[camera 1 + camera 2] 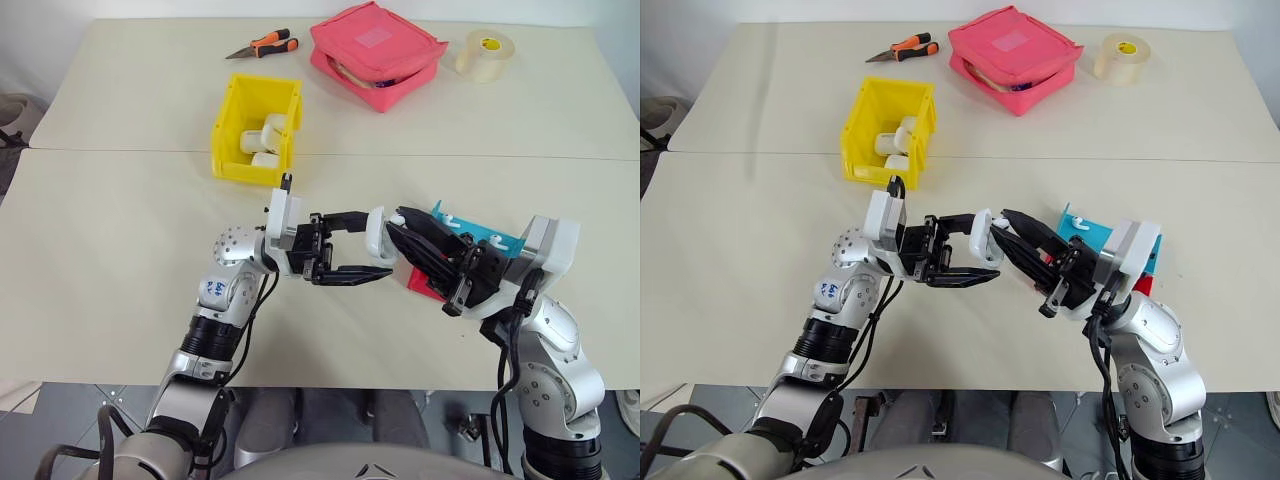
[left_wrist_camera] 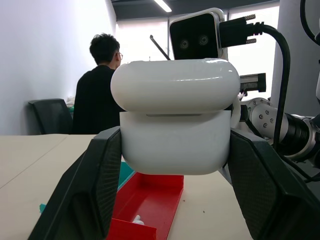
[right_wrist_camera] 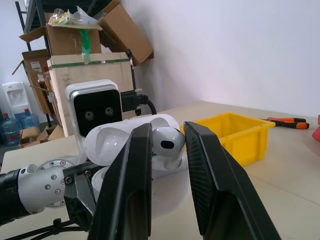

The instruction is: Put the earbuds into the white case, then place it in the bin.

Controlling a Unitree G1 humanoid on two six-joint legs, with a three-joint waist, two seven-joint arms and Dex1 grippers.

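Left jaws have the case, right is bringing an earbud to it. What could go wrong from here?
1. The earbud sits between only the tips of the right gripper; a nudge against the white case could pop it loose onto the table.
2. The case is held in mid-air by the left gripper, so pushing the earbud in may twist or shift it.
3. The yellow bin already holds white items, leaving less room for the case.

Beige table (image 1: pixel 120 250), yellow bin (image 1: pixel 256 130), pink pouch (image 1: pixel 377 53), tape roll (image 1: pixel 486 54), pliers (image 1: pixel 264 45)

Pliers (image 1: pixel 264 45) — pink pouch (image 1: pixel 377 54) — tape roll (image 1: pixel 486 54).
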